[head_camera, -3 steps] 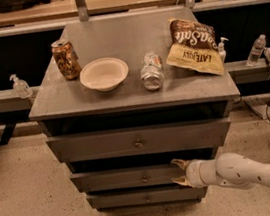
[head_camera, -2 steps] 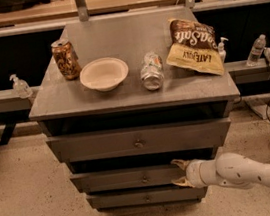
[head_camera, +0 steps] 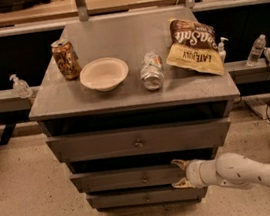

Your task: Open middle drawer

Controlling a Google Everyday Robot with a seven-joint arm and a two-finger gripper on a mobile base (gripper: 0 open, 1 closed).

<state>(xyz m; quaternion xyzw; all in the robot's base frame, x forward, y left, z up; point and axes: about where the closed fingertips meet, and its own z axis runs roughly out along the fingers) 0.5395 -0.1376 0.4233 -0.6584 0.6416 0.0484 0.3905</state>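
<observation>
Re middle drawer (head_camera: 120, 179): lower centre of frame, second of three grey fronts, under top drawer (head_camera: 105, 146), over bottom drawer (head_camera: 128, 199). Looks partly open.

Re gripper (head_camera: 178, 174): lower centre-right, at the middle front's right part, well right of knob (head_camera: 144, 179). Fingers (head_camera: 178, 164) apart, one at the panel's upper edge, one at its lower edge. Can't tell whether pressing on the panel or just bracketing it. Arm (head_camera: 256, 175) in from bottom right corner.

Risks, as judged:
- Off-centre pull: from right of knob, likely to skew drawer on its runners, w/ binding or a jam partway.
- Slip: thin flat front, little to bite on; prob. a finger off the edge if pulled at an angle up or down instead of straight out.
- Wrong drawer: lower finger close to bottom front; could snag it and drag both.
- Jolt: w/ a hard tug on a stuck drawer, risk of rocking the cabinet (head_camera: 123, 96), rolling the silver can lying on its side up top, tipping the other can (head_camera: 65, 58).

Orientation: long axis left-right across frame, parallel to cabinet's front edge. Front face toward camera, i.e. toward bottom of frame; travel out the same way. Best pulled straight down-frame, square to that axis, no sideways drift.
</observation>
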